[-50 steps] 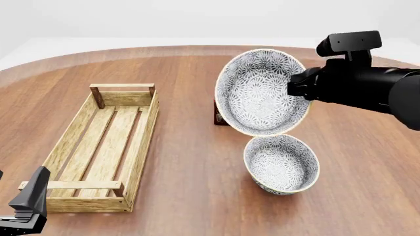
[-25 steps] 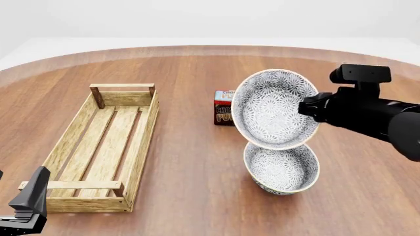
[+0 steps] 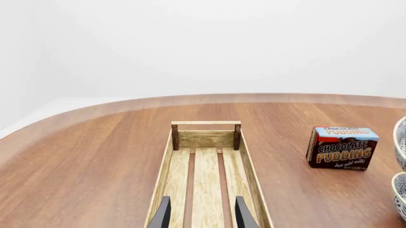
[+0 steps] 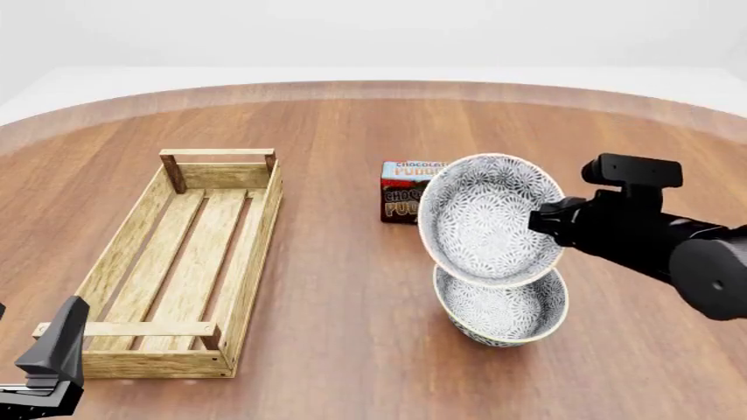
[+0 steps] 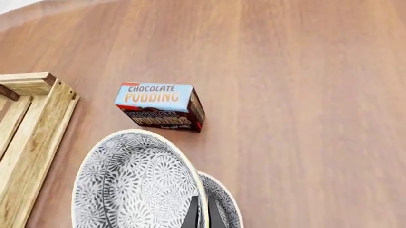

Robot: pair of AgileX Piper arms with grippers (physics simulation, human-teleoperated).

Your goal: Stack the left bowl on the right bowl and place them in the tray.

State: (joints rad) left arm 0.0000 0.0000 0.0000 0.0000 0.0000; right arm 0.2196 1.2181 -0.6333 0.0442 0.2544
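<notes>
My right gripper [image 4: 547, 219] is shut on the rim of a patterned bowl [image 4: 485, 219] and holds it tilted just above the second patterned bowl [image 4: 505, 308], which rests on the table. In the right wrist view the fingers [image 5: 193, 214] pinch the held bowl's rim [image 5: 136, 185], with the lower bowl [image 5: 222, 204] partly hidden behind it. The light-wood tray [image 4: 259, 254] lies empty at the left. My left gripper [image 4: 52, 363] is open and empty at the tray's near end. In the left wrist view it [image 3: 201, 218] hovers over the tray's slats [image 3: 206, 124].
A chocolate pudding box [image 4: 400, 188] stands just behind the bowls, between them and the tray's far end. It also shows in the left wrist view [image 3: 343, 147] and the right wrist view [image 5: 161, 107]. The round wooden table [image 4: 327, 332] extends around everything.
My right gripper has come down and toward the near side with the bowl, from high above the pudding box to just over the second bowl. The left arm has not moved.
</notes>
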